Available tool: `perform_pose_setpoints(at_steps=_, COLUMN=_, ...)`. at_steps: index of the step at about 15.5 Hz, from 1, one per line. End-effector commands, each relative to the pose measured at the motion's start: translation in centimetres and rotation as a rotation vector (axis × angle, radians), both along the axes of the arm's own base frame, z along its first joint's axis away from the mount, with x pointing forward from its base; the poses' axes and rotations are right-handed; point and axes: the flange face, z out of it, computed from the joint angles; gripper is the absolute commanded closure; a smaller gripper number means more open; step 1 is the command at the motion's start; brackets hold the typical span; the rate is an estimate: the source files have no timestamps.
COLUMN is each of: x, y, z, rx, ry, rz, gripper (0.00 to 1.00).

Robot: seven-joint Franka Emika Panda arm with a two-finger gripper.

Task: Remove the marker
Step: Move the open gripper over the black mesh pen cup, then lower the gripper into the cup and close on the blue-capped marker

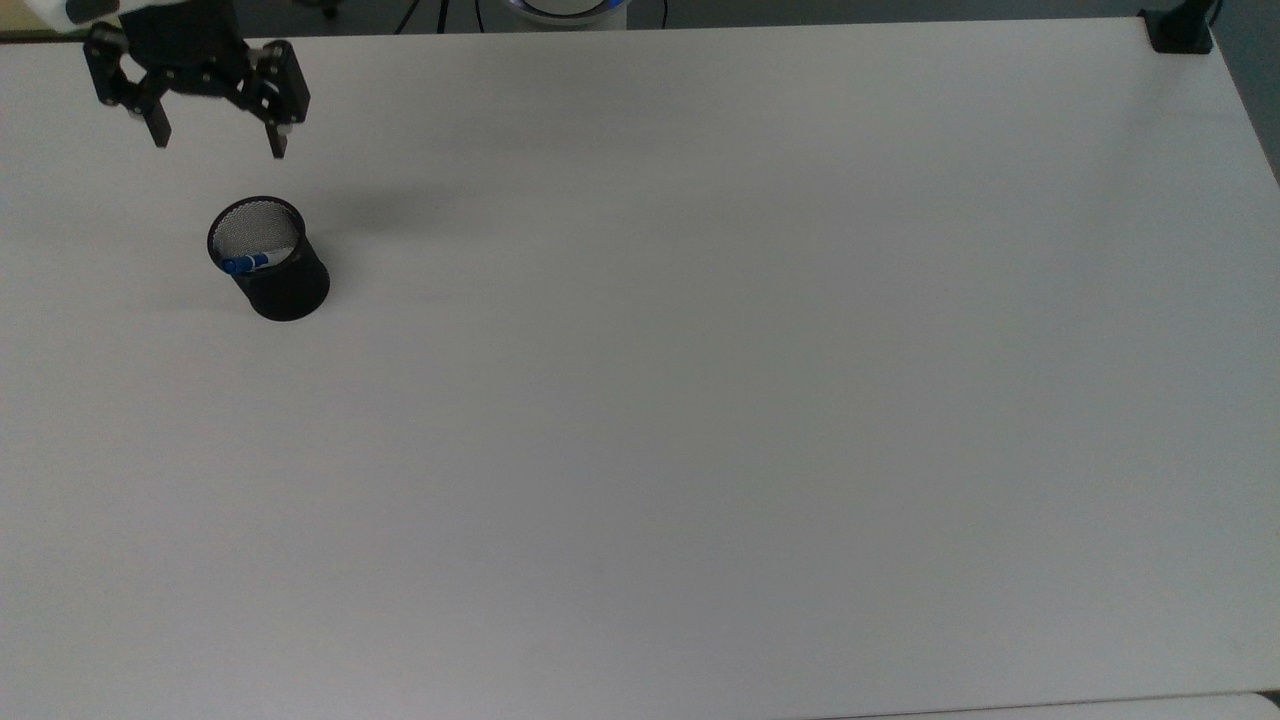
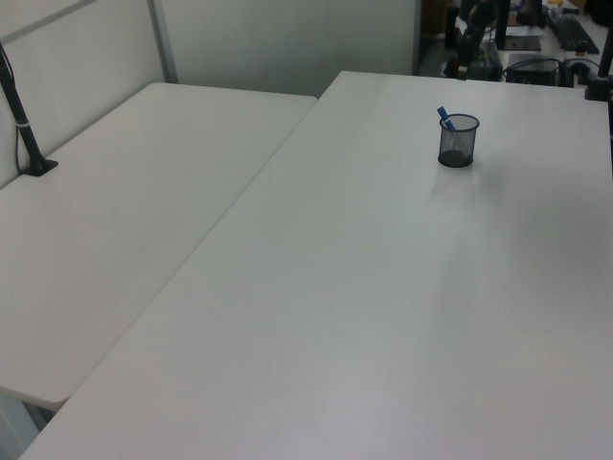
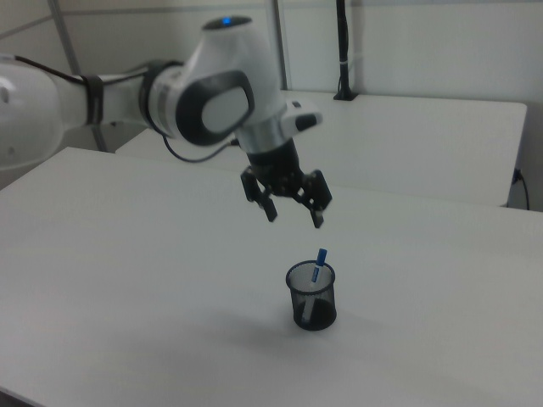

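Your gripper (image 1: 218,150) hangs above the table (image 1: 700,400), fingers spread wide, nothing between them. One cup (image 1: 270,262), black mesh, stands upright just below and slightly toward the top view's right of the fingertips, apart from them. One marker (image 1: 246,264) leans inside that cup, blue cap poking over the rim; in the right view the marker (image 3: 317,264) sits under the gripper (image 3: 293,215). One arm, one cup, one marker

Mesh cup (image 3: 311,296) is showing black perforated metal — matt; table (image 1: 700,400) is presenting smooth, matt white laminate; marker (image 3: 318,263) is looking plastic.
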Motion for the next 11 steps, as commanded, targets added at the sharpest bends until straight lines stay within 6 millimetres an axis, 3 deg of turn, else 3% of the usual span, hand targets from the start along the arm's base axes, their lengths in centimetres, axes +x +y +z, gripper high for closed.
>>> perform_pose_setpoints(at_steps=1, x=0.5, y=-0.5, z=-4.6, rx=-0.032, ry=-0.072, rz=-0.037, gripper=0.0)
perform_pose_setpoints(at_steps=6, x=2.3, y=-1.0, z=-9.4, rx=-0.037, ry=-0.085, rz=-0.036, gripper=0.0)
perform_pose_setpoints(at_steps=8, x=2.9, y=-1.3, z=-10.8, rx=-0.044, ry=-0.101, rz=-0.044, gripper=0.05)
perform_pose_setpoints(at_steps=10, x=3.1, y=-1.5, z=-11.2, rx=-0.04, ry=-0.123, rz=-0.054, gripper=0.25)
perform_pose_setpoints(at_steps=11, x=3.1, y=-1.6, z=-11.1, rx=-0.031, ry=-0.128, rz=-0.064, gripper=0.46)
